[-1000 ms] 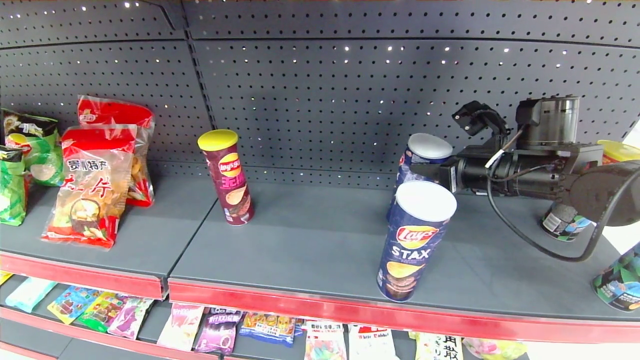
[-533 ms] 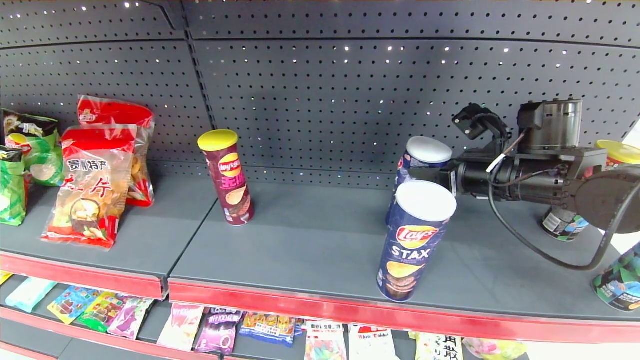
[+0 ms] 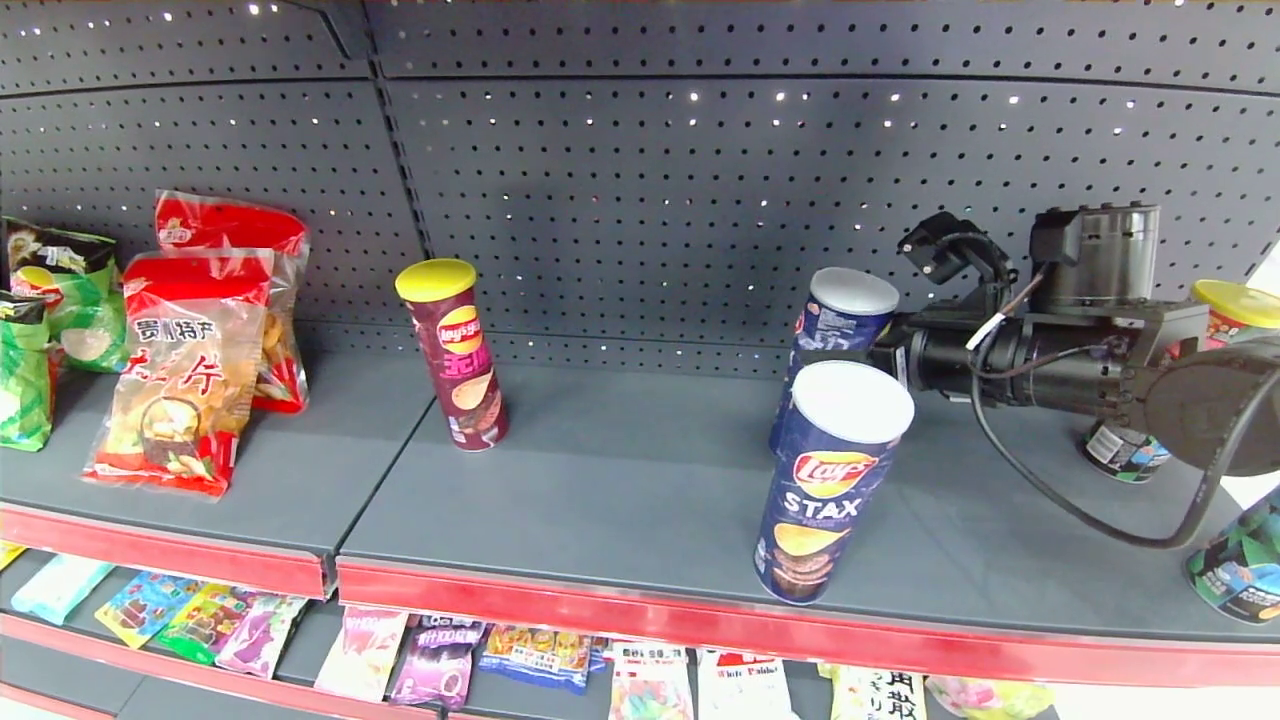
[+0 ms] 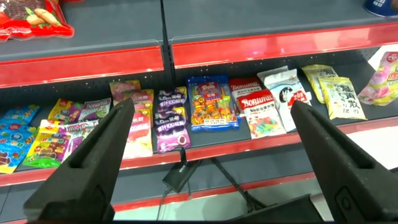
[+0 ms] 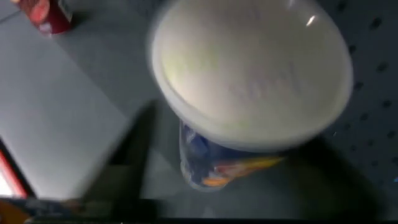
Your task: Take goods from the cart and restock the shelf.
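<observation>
Two blue chip cans with white lids stand right of centre on the grey shelf (image 3: 620,500). The front blue can (image 3: 830,480) stands free near the red edge. Behind it is the rear blue can (image 3: 840,315), leaning slightly. My right gripper (image 3: 855,350) comes in from the right and is opening around that can's upper body. In the right wrist view the same rear can (image 5: 249,81) shows lid-on between my dark fingers (image 5: 127,158). A maroon can with a yellow lid (image 3: 455,355) stands farther left. My left gripper (image 4: 205,162) hangs open below shelf level, facing the lower shelves.
Red snack bags (image 3: 190,370) and green bags (image 3: 40,320) fill the shelf's left end. More cans (image 3: 1125,445) crowd the right end behind my arm, one (image 3: 1240,570) by the front edge. Packets (image 3: 540,655) lie on the lower shelf. Bare shelf lies between the maroon and blue cans.
My right arm has shifted a little to the left and slightly down. The rear blue can has moved with it and leans a bit less.
</observation>
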Robot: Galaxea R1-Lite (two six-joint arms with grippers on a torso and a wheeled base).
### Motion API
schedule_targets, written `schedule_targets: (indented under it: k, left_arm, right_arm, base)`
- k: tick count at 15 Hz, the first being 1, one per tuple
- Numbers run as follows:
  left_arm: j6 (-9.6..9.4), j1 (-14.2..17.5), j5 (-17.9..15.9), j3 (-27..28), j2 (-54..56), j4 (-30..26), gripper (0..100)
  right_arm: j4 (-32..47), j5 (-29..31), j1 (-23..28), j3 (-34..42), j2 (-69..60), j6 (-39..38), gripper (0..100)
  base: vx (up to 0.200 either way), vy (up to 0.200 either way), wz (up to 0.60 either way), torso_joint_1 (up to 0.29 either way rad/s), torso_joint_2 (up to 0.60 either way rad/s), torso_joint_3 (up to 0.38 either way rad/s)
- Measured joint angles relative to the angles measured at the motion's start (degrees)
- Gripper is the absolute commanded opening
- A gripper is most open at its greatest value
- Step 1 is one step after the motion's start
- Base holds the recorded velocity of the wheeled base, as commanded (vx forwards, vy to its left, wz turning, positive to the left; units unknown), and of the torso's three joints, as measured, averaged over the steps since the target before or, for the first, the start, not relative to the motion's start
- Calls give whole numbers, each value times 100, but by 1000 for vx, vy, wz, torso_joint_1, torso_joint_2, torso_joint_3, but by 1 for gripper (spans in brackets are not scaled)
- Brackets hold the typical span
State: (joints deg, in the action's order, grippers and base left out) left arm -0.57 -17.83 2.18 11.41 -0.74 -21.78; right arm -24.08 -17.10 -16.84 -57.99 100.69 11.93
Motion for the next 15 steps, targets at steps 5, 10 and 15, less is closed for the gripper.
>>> schedule_targets:
  k: [5,10,15]
  left_arm:
    - [-2,0,0,2,0,-2,100]
    - [2,0,0,2,-5,-2,100]
    - [0,-2,0,2,-7,-2,100]
  right_arm:
    - [-35,17,-28,50,-128,-30,100]
    - [-41,82,17,647,-723,-77,100]
    - [-41,68,427,1510,-1451,-140,100]
  base:
    - [0,0,0,0,0,0]
    - [0,0,0,0,0,0]
    - [0,0,0,0,0,0]
